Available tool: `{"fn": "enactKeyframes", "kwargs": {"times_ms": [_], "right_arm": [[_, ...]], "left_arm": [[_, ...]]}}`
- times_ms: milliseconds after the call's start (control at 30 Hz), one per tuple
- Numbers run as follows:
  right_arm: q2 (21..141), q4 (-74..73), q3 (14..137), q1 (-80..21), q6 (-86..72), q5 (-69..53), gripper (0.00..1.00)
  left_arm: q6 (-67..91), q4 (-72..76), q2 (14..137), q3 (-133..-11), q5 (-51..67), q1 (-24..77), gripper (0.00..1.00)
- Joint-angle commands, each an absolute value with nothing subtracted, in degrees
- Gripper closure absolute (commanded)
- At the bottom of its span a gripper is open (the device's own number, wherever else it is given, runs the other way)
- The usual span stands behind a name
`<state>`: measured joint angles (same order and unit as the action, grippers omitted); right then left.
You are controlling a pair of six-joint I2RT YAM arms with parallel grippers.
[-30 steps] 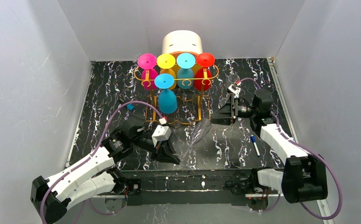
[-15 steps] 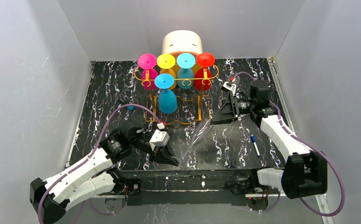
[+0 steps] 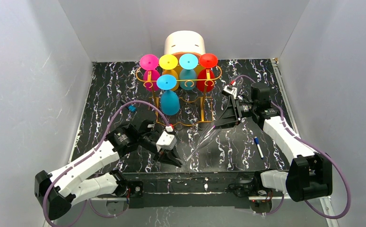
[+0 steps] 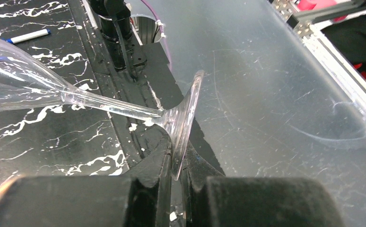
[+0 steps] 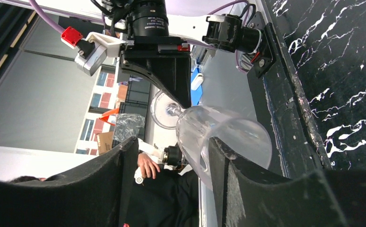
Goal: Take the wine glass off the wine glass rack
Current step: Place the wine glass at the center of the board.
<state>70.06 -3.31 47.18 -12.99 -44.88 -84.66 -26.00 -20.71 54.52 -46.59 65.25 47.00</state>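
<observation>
Left tool point(image 4: 171, 187) clamped on the foot of the wine glass point(image 4: 100, 105), which is already off the rack point(image 3: 203, 108), in front of it. My right tool point(image 5: 171, 156), fingers apart, meets the bowl. Likely a handover: close gently before releasing.

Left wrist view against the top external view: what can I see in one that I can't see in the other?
Only the left wrist view shows, close up, how the left pincer clamps the thin edge of the foot of the clear wine glass. Only the top external view shows the wine glass rack hung with coloured glasses, the white round box behind it, and the right pincer at the glass's bowl. Both show the clear glass, the marker and the black marbled table.
</observation>
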Motion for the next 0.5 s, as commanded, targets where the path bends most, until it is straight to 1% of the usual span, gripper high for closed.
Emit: {"fn": "enactKeyframes", "kwargs": {"times_ms": [0, 67, 200, 233, 433, 467], "right_arm": [[67.84, -4.61, 51.89, -14.48, -46.32, -89.34, 0.39], [67.60, -4.66, 52.43, -14.48, -46.55, -89.25, 0.43], [67.05, -4.80, 52.01, -14.53, -47.12, -88.94, 0.60], [66.80, -4.92, 51.89, -14.59, -47.27, -88.89, 0.62], [64.97, -5.45, 51.48, -14.85, -47.72, -88.71, 0.62], [65.00, -5.48, 51.50, -15.01, -47.75, -88.61, 0.68]], "left_arm": [[-34.88, -27.27, 55.99, -50.52, 59.93, 46.59, 1.00], [-38.62, -31.72, 57.26, -52.26, 58.63, 46.60, 1.00], [-43.50, -38.64, 57.62, -54.02, 53.18, 46.59, 1.00], [-43.74, -39.04, 57.57, -53.84, 51.44, 46.64, 1.00], [-44.26, -39.59, 57.19, -53.62, 45.85, 46.58, 1.00], [-43.96, -39.03, 56.83, -53.19, 45.39, 46.63, 1.00]]}}
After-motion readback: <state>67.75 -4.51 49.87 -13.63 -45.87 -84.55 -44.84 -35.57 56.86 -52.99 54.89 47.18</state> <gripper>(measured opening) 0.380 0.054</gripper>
